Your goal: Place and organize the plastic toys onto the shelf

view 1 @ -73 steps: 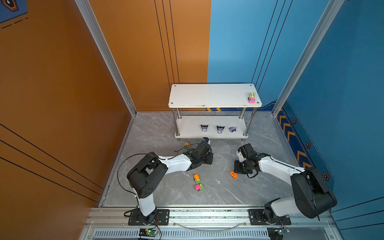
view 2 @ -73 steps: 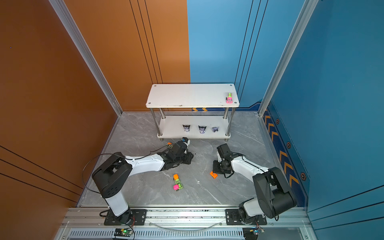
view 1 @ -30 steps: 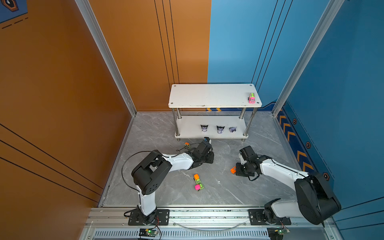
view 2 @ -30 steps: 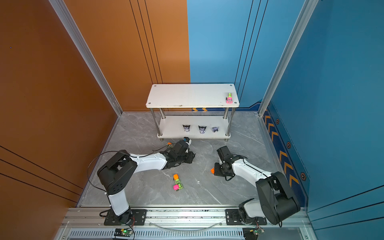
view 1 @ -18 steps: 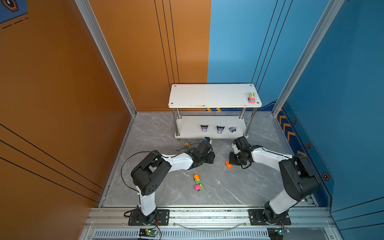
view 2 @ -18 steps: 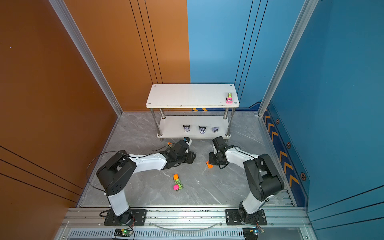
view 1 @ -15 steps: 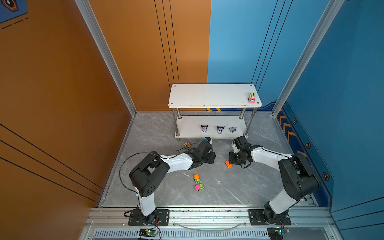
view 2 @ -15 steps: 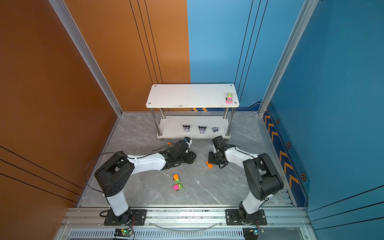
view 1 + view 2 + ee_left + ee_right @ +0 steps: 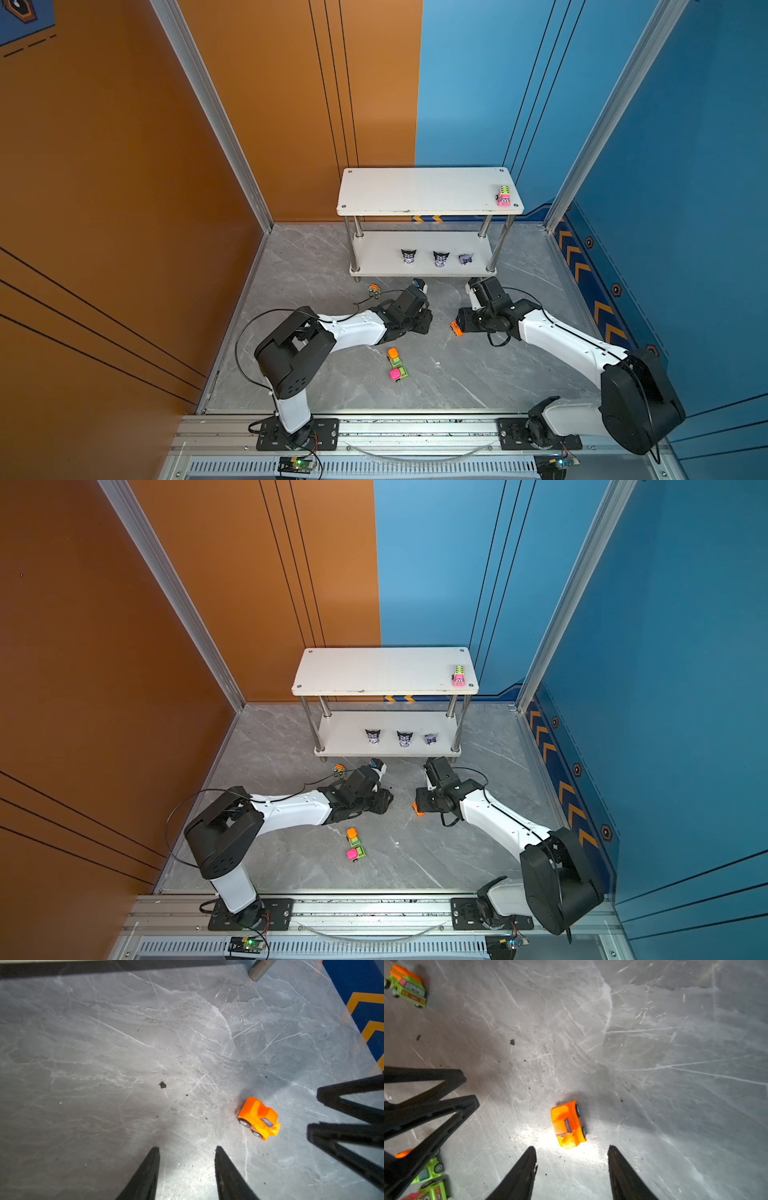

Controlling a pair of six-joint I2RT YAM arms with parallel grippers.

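A grey marble-pattern floor [image 9: 316,266] is enclosed by orange wall panels [image 9: 124,166], blue wall panels [image 9: 685,166], aluminium corner posts [image 9: 216,116], a yellow-chevron skirting strip [image 9: 602,309] and a front aluminium rail [image 9: 415,432].

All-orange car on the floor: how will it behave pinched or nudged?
The orange car has wheels and the floor is smooth, so a nudge likely rolls it. Small moulded plastic: probably light, rigid. Sloped glossy body may slip when pinched.

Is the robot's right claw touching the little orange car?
Apart. The right wrist view shows the orange car on the floor just ahead of the open right gripper, with bare floor between it and each fingertip.
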